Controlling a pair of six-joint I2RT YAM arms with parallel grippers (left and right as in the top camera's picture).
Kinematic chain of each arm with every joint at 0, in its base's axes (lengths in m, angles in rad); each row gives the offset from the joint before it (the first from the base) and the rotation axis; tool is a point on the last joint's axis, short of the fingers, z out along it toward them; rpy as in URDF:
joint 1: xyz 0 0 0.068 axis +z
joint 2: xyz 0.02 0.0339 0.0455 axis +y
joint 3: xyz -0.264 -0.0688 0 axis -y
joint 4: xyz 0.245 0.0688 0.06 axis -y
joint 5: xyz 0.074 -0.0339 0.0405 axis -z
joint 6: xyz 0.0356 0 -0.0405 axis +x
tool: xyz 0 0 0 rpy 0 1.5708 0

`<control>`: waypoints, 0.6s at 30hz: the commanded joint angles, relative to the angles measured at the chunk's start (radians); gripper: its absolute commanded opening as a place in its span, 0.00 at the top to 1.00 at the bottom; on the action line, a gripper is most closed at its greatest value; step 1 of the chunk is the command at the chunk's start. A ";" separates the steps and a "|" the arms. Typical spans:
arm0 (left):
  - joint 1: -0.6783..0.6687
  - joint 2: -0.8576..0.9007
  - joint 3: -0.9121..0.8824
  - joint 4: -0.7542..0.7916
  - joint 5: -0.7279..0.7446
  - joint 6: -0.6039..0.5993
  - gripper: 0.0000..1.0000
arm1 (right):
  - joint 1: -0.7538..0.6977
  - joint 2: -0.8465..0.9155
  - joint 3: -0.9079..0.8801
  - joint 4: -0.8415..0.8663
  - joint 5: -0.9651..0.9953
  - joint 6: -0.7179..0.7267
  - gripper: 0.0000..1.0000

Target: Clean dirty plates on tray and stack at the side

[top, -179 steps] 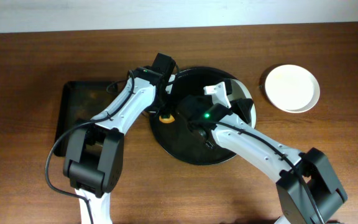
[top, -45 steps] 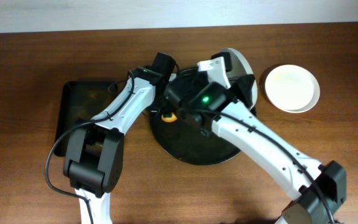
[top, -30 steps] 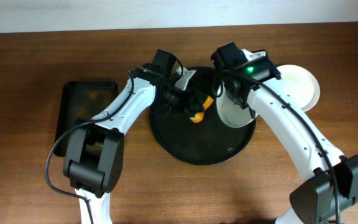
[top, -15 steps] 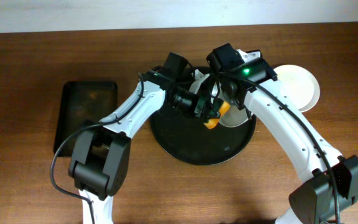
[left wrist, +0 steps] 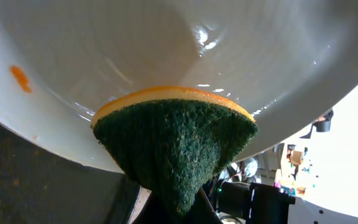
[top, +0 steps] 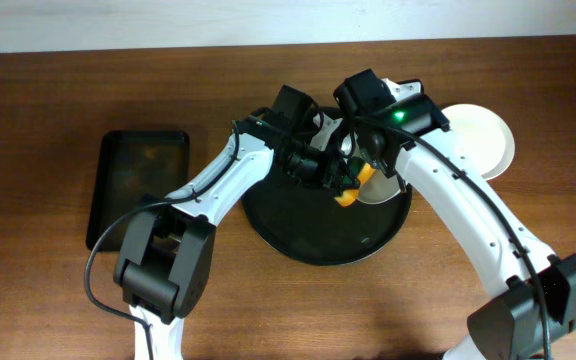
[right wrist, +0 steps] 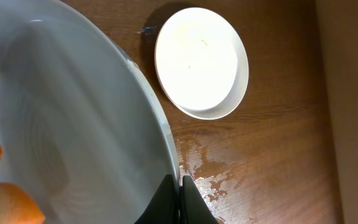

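My right gripper (top: pixel 373 150) is shut on the rim of a white plate (right wrist: pixel 73 124) and holds it tilted above the round black tray (top: pixel 308 235). A small orange-red smear (left wrist: pixel 19 76) remains on the plate's face. My left gripper (top: pixel 336 178) is shut on an orange and green sponge (left wrist: pixel 176 140), and its orange side presses on the plate. The sponge hides my left fingers in the left wrist view. The right fingers (right wrist: pixel 180 194) pinch the plate's edge. A plain white plate (top: pixel 476 140) sits on the table to the right of the tray and also shows in the right wrist view (right wrist: pixel 201 62).
A smaller black rectangular tray (top: pixel 138 185) lies at the left of the table. Wet patches (right wrist: pixel 213 168) shine on the wood between the held plate and the plain plate. Both arms cross over the round tray's far half.
My right gripper lifted the plate off the round tray and tilted it. My left gripper carried the sponge from the tray's left edge rightwards onto the plate's face.
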 commanded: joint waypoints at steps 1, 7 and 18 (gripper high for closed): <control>-0.002 -0.029 0.017 0.006 0.001 -0.025 1.00 | 0.030 -0.046 0.021 -0.004 0.003 0.012 0.96; -0.002 0.025 0.017 0.056 0.002 -0.071 1.00 | 0.068 -0.046 0.021 -0.002 0.016 0.012 0.96; -0.002 0.069 0.017 0.035 -0.029 -0.091 1.00 | 0.077 -0.071 0.021 -0.002 0.079 0.013 0.96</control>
